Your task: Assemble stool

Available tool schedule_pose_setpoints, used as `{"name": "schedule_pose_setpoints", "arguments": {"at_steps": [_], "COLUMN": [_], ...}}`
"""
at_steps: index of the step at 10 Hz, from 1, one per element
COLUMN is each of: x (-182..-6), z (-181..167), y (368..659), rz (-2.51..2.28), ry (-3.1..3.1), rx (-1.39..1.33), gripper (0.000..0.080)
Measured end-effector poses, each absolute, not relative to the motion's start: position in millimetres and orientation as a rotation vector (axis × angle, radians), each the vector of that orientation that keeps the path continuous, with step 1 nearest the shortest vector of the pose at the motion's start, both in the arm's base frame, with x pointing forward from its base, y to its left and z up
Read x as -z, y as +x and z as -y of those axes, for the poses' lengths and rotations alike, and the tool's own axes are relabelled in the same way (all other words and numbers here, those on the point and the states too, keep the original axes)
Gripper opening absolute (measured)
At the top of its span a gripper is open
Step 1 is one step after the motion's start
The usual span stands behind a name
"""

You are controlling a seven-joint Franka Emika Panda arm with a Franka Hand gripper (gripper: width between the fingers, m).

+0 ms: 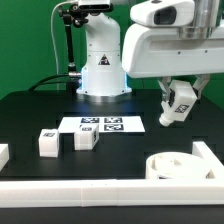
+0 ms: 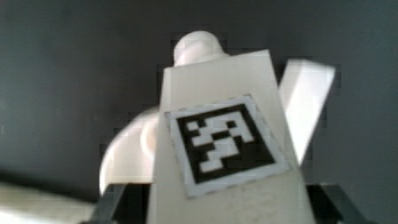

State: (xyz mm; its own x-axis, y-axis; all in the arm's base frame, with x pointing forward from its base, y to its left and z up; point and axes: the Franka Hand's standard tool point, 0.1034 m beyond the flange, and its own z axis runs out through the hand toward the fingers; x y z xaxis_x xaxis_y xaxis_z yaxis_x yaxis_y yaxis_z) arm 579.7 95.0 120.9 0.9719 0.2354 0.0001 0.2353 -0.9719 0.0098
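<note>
My gripper (image 1: 178,104) hangs above the table at the exterior view's right, shut on a white stool leg (image 1: 178,106) with a black-and-white tag, held tilted in the air. In the wrist view the leg (image 2: 222,120) fills the frame between my fingers (image 2: 121,203), its tag facing the camera. The round rimmed seat disc (image 1: 180,164) lies on the table below and in front of the gripper, by the border rail. Two more blocky legs (image 1: 47,142) (image 1: 86,138) rest on the table at the exterior view's left.
The marker board (image 1: 102,124) lies flat in front of the robot base (image 1: 103,70). A long white border rail (image 1: 100,193) runs along the near table edge, with a corner piece (image 1: 206,155) at the exterior view's right.
</note>
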Motion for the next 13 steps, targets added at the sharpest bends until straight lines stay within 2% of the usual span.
{"name": "schedule_pose_setpoints", "arguments": {"at_steps": [3,4,6,8,10,13], "x": [-114.6,-114.6,-122.3,-119.8,-116.5,-117.6], "z": [-98,-101,-103,-97,-97,-107], "y": [579,579,597,596,597,620], "rz": [-0.324,-0.297,-0.285,-0.278,-0.279,-0.283], "ry": [3.136,3.154,3.141,3.071,3.066,3.072], "rx": [-0.344,-0.379,-0.604,-0.827,-0.84,-0.87], "gripper": [0.0328,0.0328,0.0328,0.0328,0.0328,0.0328]}}
